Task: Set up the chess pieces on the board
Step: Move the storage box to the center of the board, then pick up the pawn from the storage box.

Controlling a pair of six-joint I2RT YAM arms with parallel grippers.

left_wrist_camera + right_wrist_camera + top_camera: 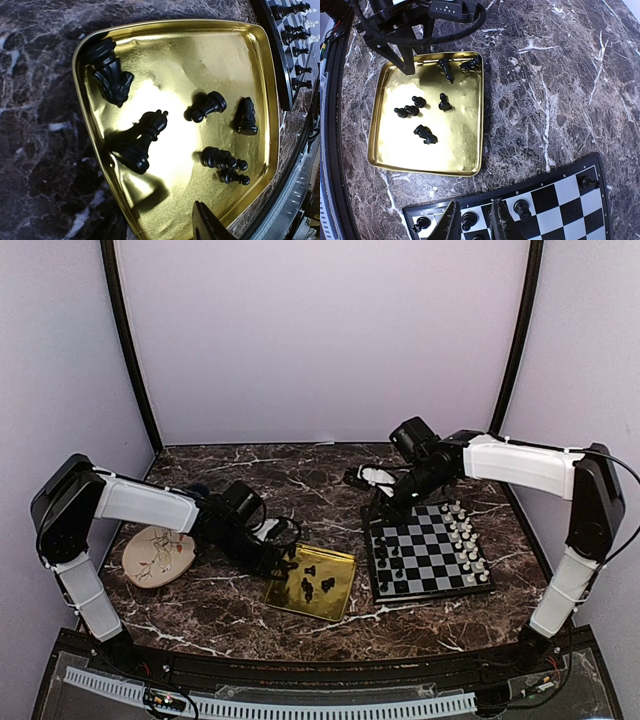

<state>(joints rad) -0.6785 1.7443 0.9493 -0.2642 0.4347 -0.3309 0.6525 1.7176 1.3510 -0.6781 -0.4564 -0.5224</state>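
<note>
The board (430, 558) lies right on the desk (300, 480), with white chess pieces (466, 537) along its right edge. Several black pieces (140, 142) lie in the gold tray (345, 592) under the open left tool (283, 558). The right tool (475, 225) hovers above the black pieces at the board's far left; I cannot tell whether it grips.

Three downward views, common gold tray (427, 172)

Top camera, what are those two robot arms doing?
They're setting up chess. The left gripper hangs open over the gold tray, where several black pieces lie. The right gripper is raised over the board, which is already partly filled. I can't tell if it holds a piece.
</note>
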